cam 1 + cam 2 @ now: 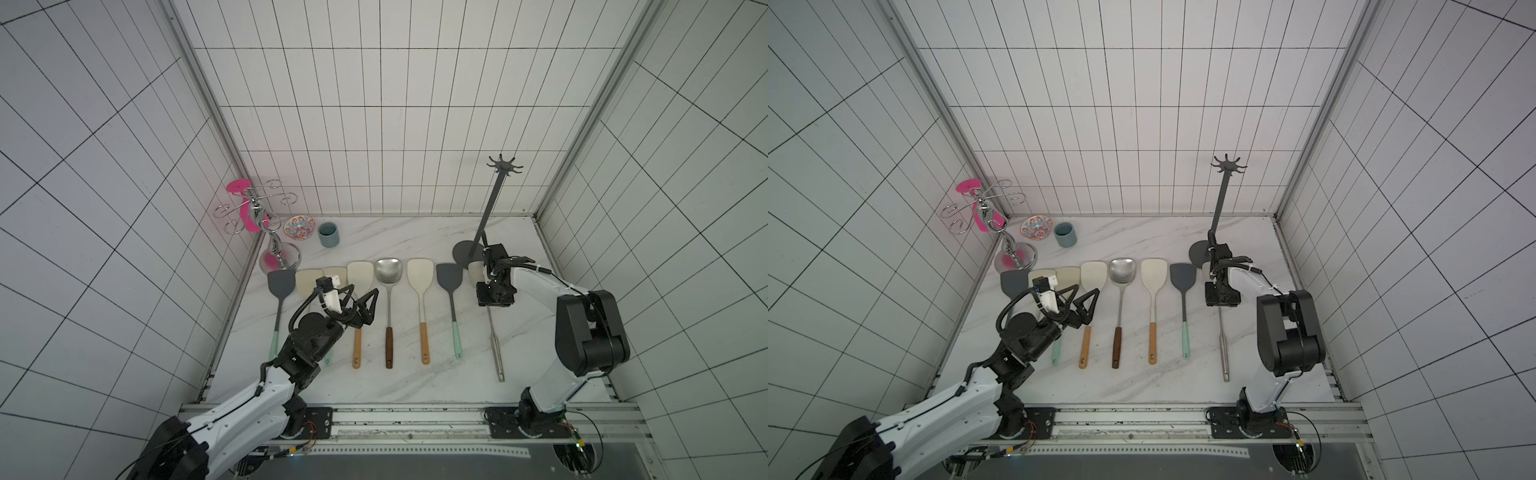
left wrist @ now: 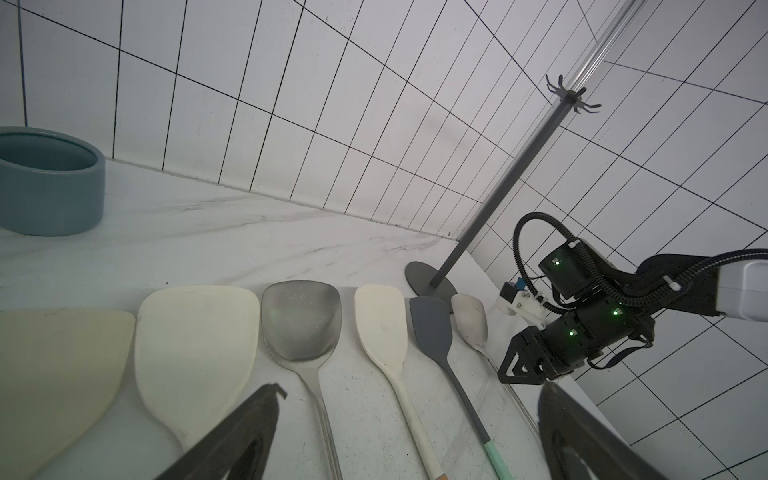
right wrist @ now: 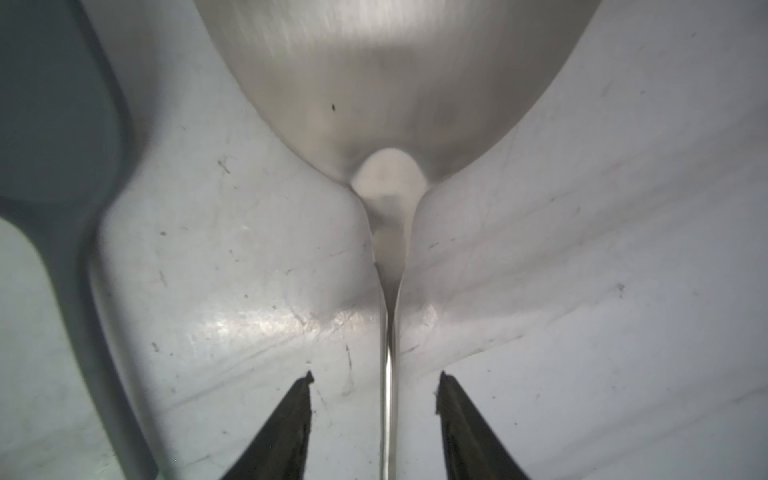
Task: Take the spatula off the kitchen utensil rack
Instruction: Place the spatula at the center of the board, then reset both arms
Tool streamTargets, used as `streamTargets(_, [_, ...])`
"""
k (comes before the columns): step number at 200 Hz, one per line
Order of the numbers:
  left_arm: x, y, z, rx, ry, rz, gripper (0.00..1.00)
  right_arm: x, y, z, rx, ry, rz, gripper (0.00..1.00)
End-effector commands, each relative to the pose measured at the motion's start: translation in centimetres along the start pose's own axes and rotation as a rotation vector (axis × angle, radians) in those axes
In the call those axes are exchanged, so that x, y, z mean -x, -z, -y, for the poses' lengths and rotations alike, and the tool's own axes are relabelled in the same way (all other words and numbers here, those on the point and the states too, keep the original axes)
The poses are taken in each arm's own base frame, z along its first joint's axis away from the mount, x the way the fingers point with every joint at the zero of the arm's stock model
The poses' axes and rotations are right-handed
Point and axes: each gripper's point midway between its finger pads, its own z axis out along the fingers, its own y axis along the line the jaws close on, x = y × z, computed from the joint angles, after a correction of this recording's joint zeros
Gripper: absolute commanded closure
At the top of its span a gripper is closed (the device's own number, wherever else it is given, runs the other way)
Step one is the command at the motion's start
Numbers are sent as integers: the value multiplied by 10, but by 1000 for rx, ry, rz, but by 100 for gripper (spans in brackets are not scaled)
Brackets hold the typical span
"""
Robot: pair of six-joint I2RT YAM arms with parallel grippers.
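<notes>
Far left corner of the table (image 1: pixel 415 386): a blue-grey cup (image 1: pixel 328 235) and a patterned bowl (image 1: pixel 299 227) were noted side by side. The bowl's painted inside was seen. Of the cup, the glazed inner and outer walls were made out.

The spatula (image 1: pixel 495 349) was recorded as all steel, with a wide rounded blade, a thin neck and a narrow flat handle. It was found lying flat near the table's right edge, at the end of a row of other spatulas (image 1: pixel 420 274). Its blade was turned to the far edge, just beside the round base of the kitchen utensil rack (image 1: pixel 490 208), which was stood at the far right corner.

The right pincer (image 3: pixel 376 376) was held low over the neck, released, with table seen between each finger and the steel. The left pincer (image 1: pixel 364 289) was spread wide over the row's left part, with nothing grasped.
</notes>
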Motion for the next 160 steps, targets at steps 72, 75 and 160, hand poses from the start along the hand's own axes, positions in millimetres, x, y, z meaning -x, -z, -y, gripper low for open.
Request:
streamTargets(72, [-6,0,-13,82,-111,-58,2,3,80,-26,203,-16,292,5])
streamTargets(75, [-6,1,-14,89,-113,-65,2,2,82,-27,211,-15,302,4])
streamTargets(160, [10,47,-32,248,-76,-62,2,-5,137,-75,400,118,578,1])
